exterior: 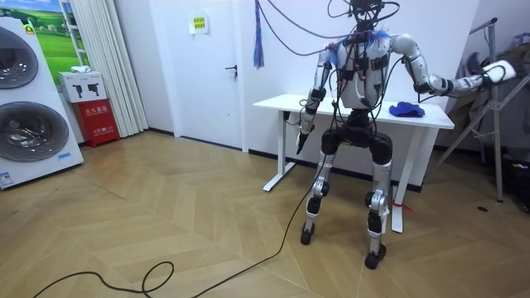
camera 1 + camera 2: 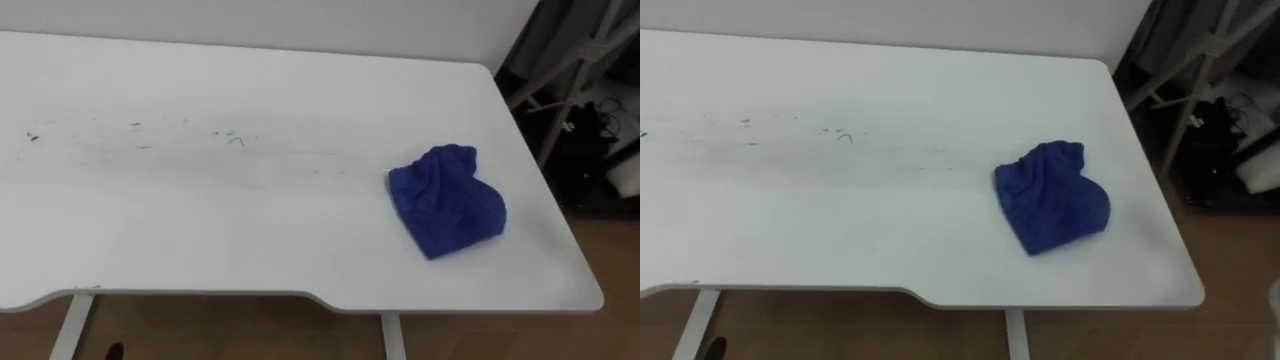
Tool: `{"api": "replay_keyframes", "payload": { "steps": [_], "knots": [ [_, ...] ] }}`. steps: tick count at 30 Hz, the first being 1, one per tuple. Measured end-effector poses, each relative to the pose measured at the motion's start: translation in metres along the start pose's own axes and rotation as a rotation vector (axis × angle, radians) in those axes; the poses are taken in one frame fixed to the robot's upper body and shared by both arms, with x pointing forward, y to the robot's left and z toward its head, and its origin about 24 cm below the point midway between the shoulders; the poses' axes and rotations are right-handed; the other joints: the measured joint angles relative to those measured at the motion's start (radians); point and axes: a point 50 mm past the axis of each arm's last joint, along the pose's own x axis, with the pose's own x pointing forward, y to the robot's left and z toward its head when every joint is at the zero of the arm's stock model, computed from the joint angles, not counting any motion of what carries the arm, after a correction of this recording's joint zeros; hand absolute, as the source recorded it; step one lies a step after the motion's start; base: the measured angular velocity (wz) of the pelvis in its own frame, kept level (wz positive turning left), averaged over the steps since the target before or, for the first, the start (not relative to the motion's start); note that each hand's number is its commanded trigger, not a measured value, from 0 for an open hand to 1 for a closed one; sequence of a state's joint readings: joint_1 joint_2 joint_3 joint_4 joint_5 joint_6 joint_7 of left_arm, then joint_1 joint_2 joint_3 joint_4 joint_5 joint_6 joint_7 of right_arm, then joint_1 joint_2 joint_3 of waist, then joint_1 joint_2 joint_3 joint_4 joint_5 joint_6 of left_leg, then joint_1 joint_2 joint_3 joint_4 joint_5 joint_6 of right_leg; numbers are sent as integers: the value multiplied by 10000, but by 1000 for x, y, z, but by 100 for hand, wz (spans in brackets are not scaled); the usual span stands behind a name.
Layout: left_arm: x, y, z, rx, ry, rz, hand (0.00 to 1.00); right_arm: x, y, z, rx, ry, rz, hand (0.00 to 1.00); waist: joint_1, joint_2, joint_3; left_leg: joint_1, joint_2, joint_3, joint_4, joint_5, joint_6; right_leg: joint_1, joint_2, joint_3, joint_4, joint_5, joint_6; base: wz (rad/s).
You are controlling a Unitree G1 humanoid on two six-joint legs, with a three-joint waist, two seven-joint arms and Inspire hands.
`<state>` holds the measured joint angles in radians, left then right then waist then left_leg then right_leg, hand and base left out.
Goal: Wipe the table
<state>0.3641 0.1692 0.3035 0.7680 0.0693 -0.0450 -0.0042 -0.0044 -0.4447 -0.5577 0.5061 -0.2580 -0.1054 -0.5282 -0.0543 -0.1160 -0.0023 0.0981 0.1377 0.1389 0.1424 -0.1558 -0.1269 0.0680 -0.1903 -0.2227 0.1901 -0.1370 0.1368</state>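
From here I see the left robot hand [image 1: 303, 126] hanging low at the worktop's [image 2: 250, 230] left front corner, just off its edge. It touches nothing I can make out, and its fingers are spread wide open. The right robot hand [image 1: 497, 71] is held out sideways on a raised arm, well past the worktop's right end and above its level. I cannot tell how its fingers are set, and I see nothing in it. The robot stands upright at the worktop's front edge, facing it. The blue cloth [image 2: 447, 201] lies on the worktop near its right end, a little closer to the front edge than to the back. It is apart from both hands: the right one is off beyond that end, and the left one is well away at the far corner. The cloth is a soft, nubbly fabric, bunched into a rumpled, roughly triangular heap with a fold standing up along its back edge. The worktop is a smooth, white, matte slab with rounded corners and a shallow cut-in curve along its front edge, carried on white legs [image 2: 70, 325]. Across its left and middle part runs a faint, smeared band with small dark and bluish scribble marks [image 2: 235, 138].
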Motion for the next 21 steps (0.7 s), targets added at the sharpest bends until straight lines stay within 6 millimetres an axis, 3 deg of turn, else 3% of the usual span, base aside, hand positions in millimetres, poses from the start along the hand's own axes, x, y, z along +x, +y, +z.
{"api": "replay_keyframes", "payload": {
  "steps": [3,6,8,9,11,15,16,20,21],
  "knots": [
    [0,4,-2,-99,76,157,0,-10,-18,-44,-28,1852,-404,0,-205,-80,-5,17,19,41,0,-40,-4,3,22,29,0,2,-4,-4],
    [-1,5,-6,-82,231,173,0,-32,-31,-90,-442,3810,-407,0,-246,-24,4,185,80,269,-44,-101,-36,45,93,253,8,10,-16,-20],
    [0,4,-8,-231,382,157,0,-59,-41,-129,-934,5805,-404,0,-276,5,-11,193,92,324,-70,-107,-37,-6,98,289,22,13,-21,-6],
    [0,4,-8,-335,413,164,0,-67,-43,-138,-947,6359,-428,0,-282,-124,-10,194,92,339,-72,-108,-36,-16,99,301,24,14,-22,-8],
    [2,2,-7,-481,543,233,0,-95,-51,-166,-924,8234,-439,0,-293,22,14,217,100,379,-76,-120,-39,-12,109,327,31,17,-26,-4],
    [3,1,-9,-492,693,275,0,-143,-51,-192,-772,10312,-19,0,-245,113,5,298,148,404,-83,-145,-73,36,158,318,26,17,-29,-3],
    [4,-1,-8,-479,730,222,0,-159,-45,-196,-805,10786,484,0,-245,219,28,319,161,454,-75,-162,-76,36,167,320,19,30,-47,-7],
    [2,-9,-23,-81,1464,69,0,-212,-20,-202,-1294,11987,2962,0,-216,448,-48,405,172,458,-46,-307,-107,180,169,309,-12,31,-47,-2],
    [1,-10,-25,18,1506,47,0,-217,-15,-201,-1450,12018,3454,0,-171,495,-47,405,172,469,-25,-320,-93,180,168,296,-13,33,-46,-3]
  ]
}}
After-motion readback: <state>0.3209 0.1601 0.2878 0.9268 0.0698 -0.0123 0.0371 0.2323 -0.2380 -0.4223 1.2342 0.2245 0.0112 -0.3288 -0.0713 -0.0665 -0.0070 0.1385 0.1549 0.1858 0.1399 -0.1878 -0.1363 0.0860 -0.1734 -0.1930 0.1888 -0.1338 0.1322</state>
